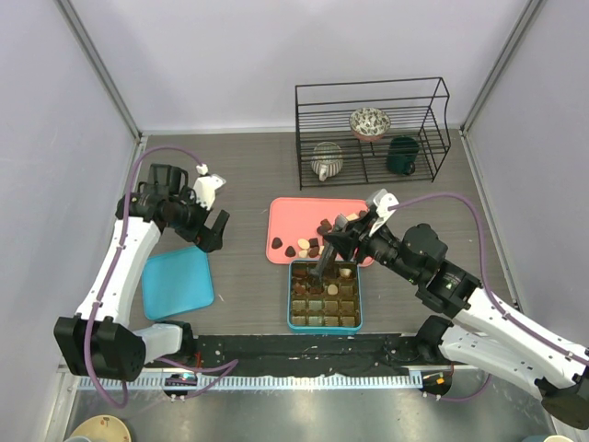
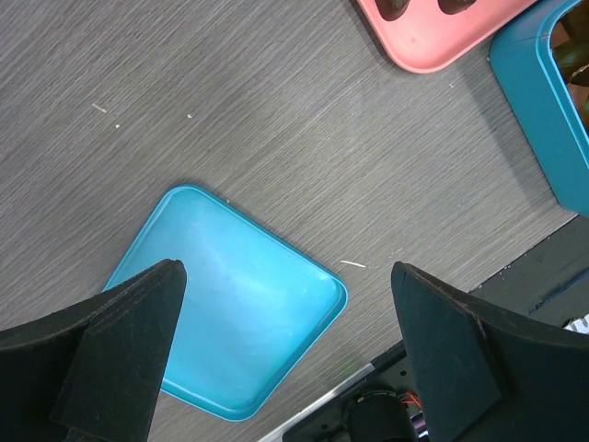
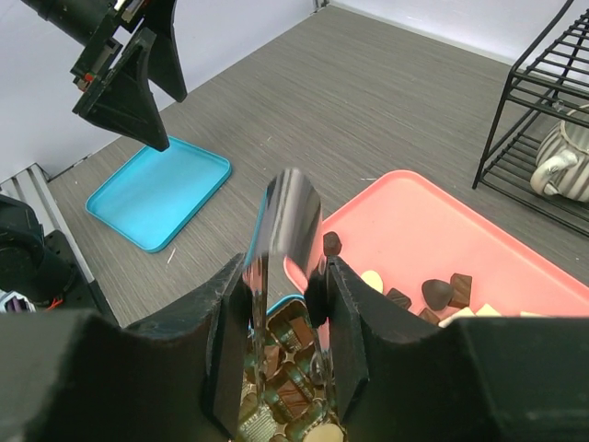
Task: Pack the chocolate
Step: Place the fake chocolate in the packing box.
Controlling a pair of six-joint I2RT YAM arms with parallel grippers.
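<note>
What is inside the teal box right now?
The teal box holds brown compartments, several with chocolate. The right gripper and its metal tool hide some far-left cells.

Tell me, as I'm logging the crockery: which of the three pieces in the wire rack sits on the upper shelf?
The patterned bowl; the striped mug and the dark green mug both stand one shelf lower.

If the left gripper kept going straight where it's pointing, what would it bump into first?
Probably the blue tray on the table. The open left gripper aims at it, and nothing shows in between.
</note>
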